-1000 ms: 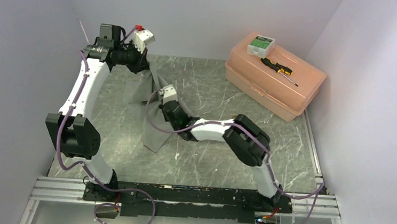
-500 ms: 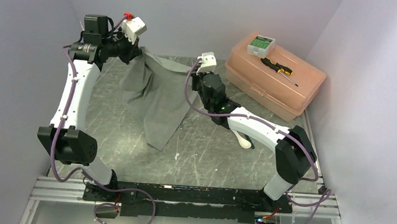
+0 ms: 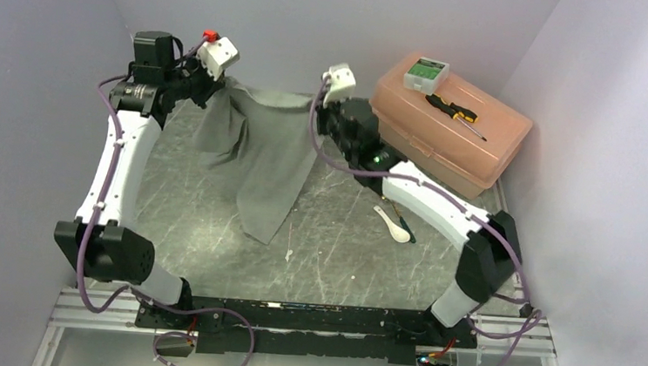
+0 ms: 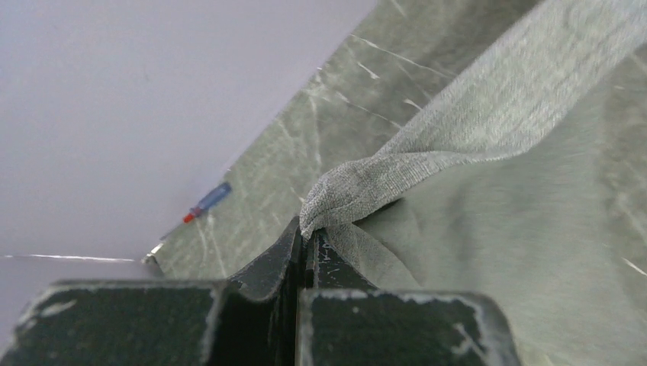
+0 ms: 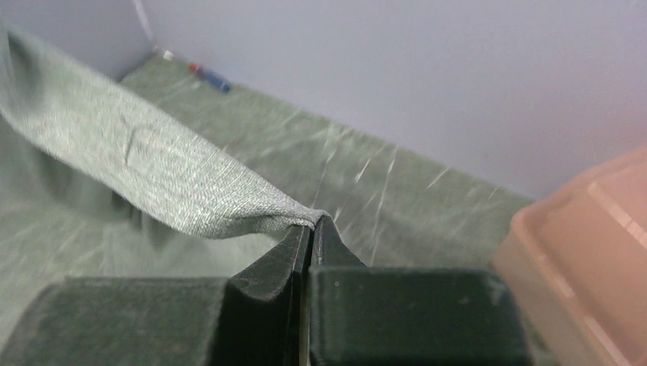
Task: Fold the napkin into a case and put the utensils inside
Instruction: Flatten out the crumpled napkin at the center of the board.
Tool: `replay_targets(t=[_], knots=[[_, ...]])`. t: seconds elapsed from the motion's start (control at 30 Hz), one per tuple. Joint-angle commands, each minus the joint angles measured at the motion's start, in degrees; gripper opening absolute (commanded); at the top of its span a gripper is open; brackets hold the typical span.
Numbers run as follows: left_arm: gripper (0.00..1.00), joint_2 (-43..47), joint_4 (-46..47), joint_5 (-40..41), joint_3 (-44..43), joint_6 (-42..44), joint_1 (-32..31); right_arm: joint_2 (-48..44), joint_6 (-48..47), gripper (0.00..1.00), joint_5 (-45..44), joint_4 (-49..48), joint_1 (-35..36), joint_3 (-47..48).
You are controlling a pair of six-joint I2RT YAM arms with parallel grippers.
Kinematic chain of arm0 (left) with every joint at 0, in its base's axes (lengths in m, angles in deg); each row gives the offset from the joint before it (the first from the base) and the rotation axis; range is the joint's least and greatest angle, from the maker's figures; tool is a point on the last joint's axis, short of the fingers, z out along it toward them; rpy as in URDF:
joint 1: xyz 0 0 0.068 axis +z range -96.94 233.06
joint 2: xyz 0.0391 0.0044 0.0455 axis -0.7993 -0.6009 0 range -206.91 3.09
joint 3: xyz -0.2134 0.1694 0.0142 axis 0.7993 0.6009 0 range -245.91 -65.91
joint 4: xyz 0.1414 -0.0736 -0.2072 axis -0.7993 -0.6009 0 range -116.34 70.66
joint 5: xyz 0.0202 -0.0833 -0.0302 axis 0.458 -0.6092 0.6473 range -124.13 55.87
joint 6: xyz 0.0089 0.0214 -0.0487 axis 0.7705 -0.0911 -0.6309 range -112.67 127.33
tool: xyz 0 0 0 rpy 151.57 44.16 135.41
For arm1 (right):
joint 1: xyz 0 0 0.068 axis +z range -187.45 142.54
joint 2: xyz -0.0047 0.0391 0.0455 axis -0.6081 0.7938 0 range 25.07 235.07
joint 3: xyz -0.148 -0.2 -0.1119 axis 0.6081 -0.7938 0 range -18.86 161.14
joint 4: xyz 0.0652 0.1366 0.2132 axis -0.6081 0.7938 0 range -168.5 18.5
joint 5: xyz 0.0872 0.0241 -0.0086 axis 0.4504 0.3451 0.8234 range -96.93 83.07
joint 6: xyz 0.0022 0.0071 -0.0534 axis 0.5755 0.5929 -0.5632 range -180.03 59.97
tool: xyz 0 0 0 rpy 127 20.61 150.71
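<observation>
Soft plain grey cloth napkin [image 3: 257, 156] hangs stretched above far worktop [image 3: 332, 254], lower end trailing on it. Left end effector [image 4: 307, 232] clamped on one top corner, right end effector [image 5: 311, 225] on other. Cloth light, limp, sags mid-span; corners likely best hold.

Left gripper [image 3: 226, 83] and right gripper [image 3: 317, 105] each pinch a top corner of the napkin [image 3: 257, 156], raised at the far side of the table [image 3: 340, 263]; cloth hangs spread between them, bottom tip on the table. White spoon [image 3: 391, 225] lies beside the right forearm, clear of the cloth
</observation>
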Motion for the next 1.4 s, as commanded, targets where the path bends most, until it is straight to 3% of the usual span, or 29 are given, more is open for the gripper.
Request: replay_targets(t=[0.0, 0.2, 0.27, 0.33, 0.4, 0.53, 0.6, 0.77, 0.97, 1.03, 1.13, 1.17, 1.2, 1.27, 1.3, 1.37], knots=[[0.03, -6.68, 13.85, 7.14, -4.75, 1.51, 0.64, 8.61, -3.59, 0.0, 1.67, 4.79, -6.27, 17.77], [0.03, -23.42, 13.01, 6.83, -31.02, 5.32, 0.61, 22.67, -10.45, 0.0, 1.08, 13.01, -8.36, 49.95], [0.03, -25.28, 13.73, 6.4, -36.2, 8.29, 0.49, 25.17, -12.1, 0.0, 0.45, 16.17, -8.3, 58.34], [0.03, -24.5, 15.42, 5.79, -37.71, 11.65, 0.41, 24.15, -13.24, 0.0, 0.26, 17.13, -7.99, 60.38], [0.03, -21.03, 17.2, 4.64, -35.16, 15.58, 0.23, 19.98, -15.23, 0.0, -0.21, 15.4, -7.04, 54.78], [0.03, -8.42, 21.29, 1.27, -17.44, 24.67, -0.47, 7.23, -19.27, 0.0, -3.19, 10.04, -3.03, 35.75], [0.03, -1.9, 18.69, -0.04, -10.11, 27.41, -1.33, 0.39, -19.95, 0.0, -4.43, 8.7, -0.19, 26.3], [0.03, 14.25, -4.99, -2.16, 9.21, 32.95, -2.86, -11.1, -16.37, 0.0, -6.77, 12.91, 7.84, 2.35], [0.03, 34.53, -22.35, -0.6, 39.27, 34.16, -2.88, -15.67, -1.58, 0.0, 2.48, 21.53, 13.42, -19.13], [0.16, 40.08, -23.96, -0.44, 48.75, 35.18, -2.87, -14.51, 2.41, 0.0, 8.14, 23.37, 15.03, -22.59], [0.59, 44.38, -25.94, 0.13, 54.22, 36.07, -2.87, -11.34, 6.5, 0.0, 15.4, 25.51, 17.56, -23.51], [0.69, 44.37, -26.99, -0.12, 54.25, 35.49, -2.87, -9.77, 7.34, 0.0, 17.34, 26.44, 18.26, -23.11], [0.76, 43.8, -27.71, -0.77, 53.45, 33.96, -2.87, -8.68, 7.79, 0.0, 19.31, 27.63, 18.76, -22.28], [0.81, 40.76, -28.6, -2.36, 50.03, 29.61, -2.88, -7.34, 8.38, 0.0, 20.09, 30.72, 19.13, -20.13], [0.81, 38.57, -29.04, -3.04, 47.54, 27.7, -2.83, -7.39, 7.97, 0.07, 20.66, 31.83, 19.07, -19.11], [0.82, 33.91, -28.88, -4.06, 42.35, 23.93, -2.52, -8.4, 6.66, 0.51, 20.67, 33.84, 18.83, -16.62]])
